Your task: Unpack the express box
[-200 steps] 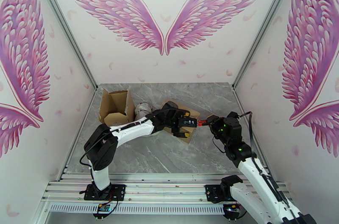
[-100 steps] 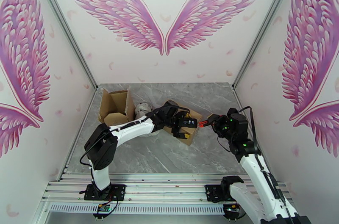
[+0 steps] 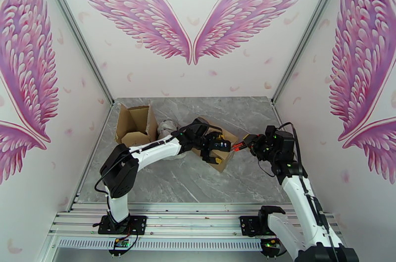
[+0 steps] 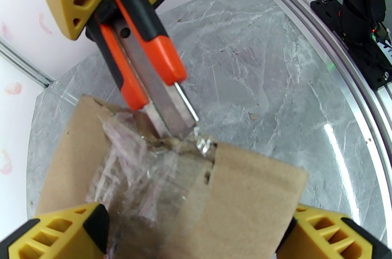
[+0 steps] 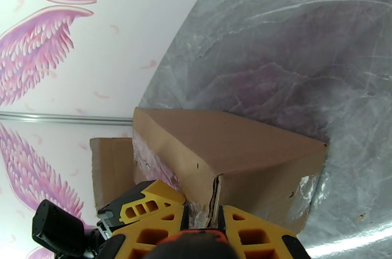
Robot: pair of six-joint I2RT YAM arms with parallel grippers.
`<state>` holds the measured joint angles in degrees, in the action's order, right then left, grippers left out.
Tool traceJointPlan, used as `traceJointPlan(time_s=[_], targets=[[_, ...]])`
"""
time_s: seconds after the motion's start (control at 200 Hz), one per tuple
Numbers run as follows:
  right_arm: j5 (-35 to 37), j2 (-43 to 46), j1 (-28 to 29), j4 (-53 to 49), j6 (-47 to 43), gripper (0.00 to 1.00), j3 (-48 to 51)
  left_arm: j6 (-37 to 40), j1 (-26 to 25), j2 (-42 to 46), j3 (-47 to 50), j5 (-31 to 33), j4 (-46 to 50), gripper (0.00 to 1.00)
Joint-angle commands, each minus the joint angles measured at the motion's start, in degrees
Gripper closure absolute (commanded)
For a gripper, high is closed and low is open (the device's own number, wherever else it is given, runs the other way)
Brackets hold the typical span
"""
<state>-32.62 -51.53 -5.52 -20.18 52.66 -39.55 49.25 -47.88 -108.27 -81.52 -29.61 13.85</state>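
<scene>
Two arms are working on the sealed box (image 3: 221,151), which sits mid-table (image 3: 198,183), well apart from the open box (image 3: 133,127) at the back left. Your left gripper (image 4: 196,240) clasps the sealed box, its fingers (image 4: 59,230) spread wide against the two sides. Your right gripper (image 3: 249,141) is clenched on the knife (image 4: 147,59), whose blade rests on the taped seam at the end of the box nearest that arm.

Over the last second your right wrist has swung out toward the right wall. The blade tip has hardly travelled along the seam. The near corner of the sealed box has crept a little toward the arm bases. The tape around the blade looks torn and crumpled, but the flaps are still closed, so I judge the cut as only just begun. That creep suggests the knife is pushing the box more than slicing it. Hold it firmly with the left and draw the blade along the seam.
</scene>
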Motion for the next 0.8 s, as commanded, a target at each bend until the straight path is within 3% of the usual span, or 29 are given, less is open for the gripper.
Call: traceJointPlan(time_s=[0.0,0.225,0.42,0.63,0.795], targets=[[-18.3,0.9,-0.1,-8.9,-2.3,1.0,-2.3,-1.8,5.9,-2.7,-2.2,13.5,-2.2,0.09],[-23.9,1.0,-4.7,-12.5,-5.7,1.0,-2.9,-1.1,6.2,-3.7,-2.0,13.7,-1.0,0.09],[-23.6,2.1,-6.3,-14.5,-7.6,1.0,-3.9,-1.9,6.0,-3.8,-1.8,13.2,-1.1,0.09],[-10.4,4.1,-7.4,-21.9,-14.6,1.0,-9.0,-5.0,3.9,1.3,-1.6,11.6,-3.2,0.05],[-2.3,5.9,-6.2,-17.3,-15.1,1.0,-5.9,-19.9,4.5,3.1,-9.3,14.9,-2.2,0.01]])
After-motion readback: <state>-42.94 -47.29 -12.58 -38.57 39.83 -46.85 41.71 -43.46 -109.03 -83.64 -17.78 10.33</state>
